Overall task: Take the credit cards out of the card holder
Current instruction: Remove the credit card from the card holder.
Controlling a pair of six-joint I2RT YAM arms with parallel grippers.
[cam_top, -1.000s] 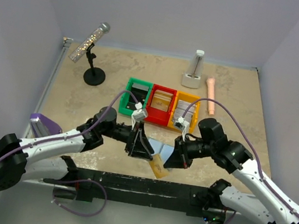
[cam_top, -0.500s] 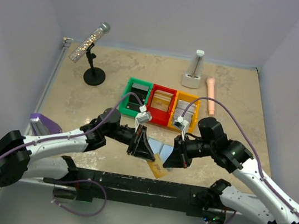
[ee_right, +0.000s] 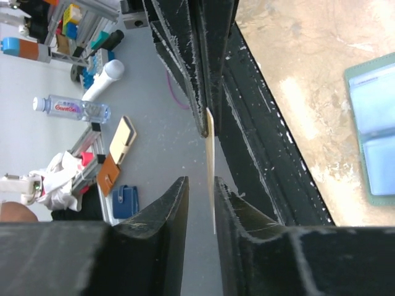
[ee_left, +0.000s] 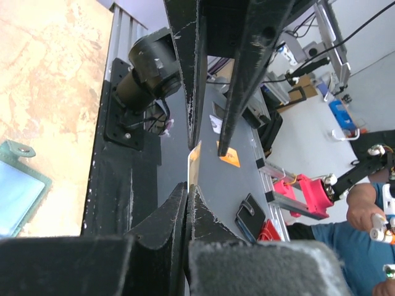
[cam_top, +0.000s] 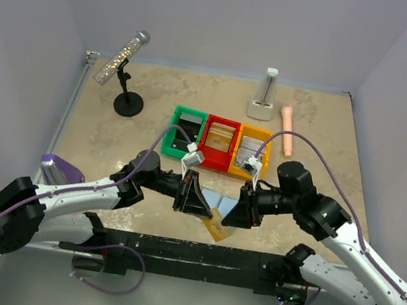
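- The counter (cam_top: pixel 114 131) is taking up most of the top view, tan and marbled, with both arms reaching in from the near edge.
- Left arm (cam_top: pixel 82 196) and right arm (cam_top: pixel 344 235) are angling toward each other and nearly meeting in the middle, just in front of the black base rail (cam_top: pixel 173 251).
- The green bin (cam_top: pixel 175 127), red bin (cam_top: pixel 223 120) and yellow bin (cam_top: pixel 265 162) are sitting side by side, touching, just behind the arms.
- A glittery microphone on a stand (cam_top: pixel 123 58) is standing far left. A white tapered thing (cam_top: pixel 263 100) and a pink tube (cam_top: pixel 287 130) are sitting at the far right.
- The card holder (cam_top: pixel 221 201) is lying open on the counter between the two wrists, pale blue pockets facing up. It's also peeking in at the edge of both wrist views.
- The left fingers (ee_left: pixel 160 222) are pressing tight together, pinching one end of the credit card (cam_top: pixel 216 229).
- The right fingers (ee_right: pixel 160 209) are standing a little apart with a narrow gap, and the card's other end is poking into that gap. They aren't clamping it, though I can't tell if it's brushing one of them.
- The tan credit card is hanging in the air, out of the holder, over the near edge of the counter. It's showing edge-on in both wrist views.
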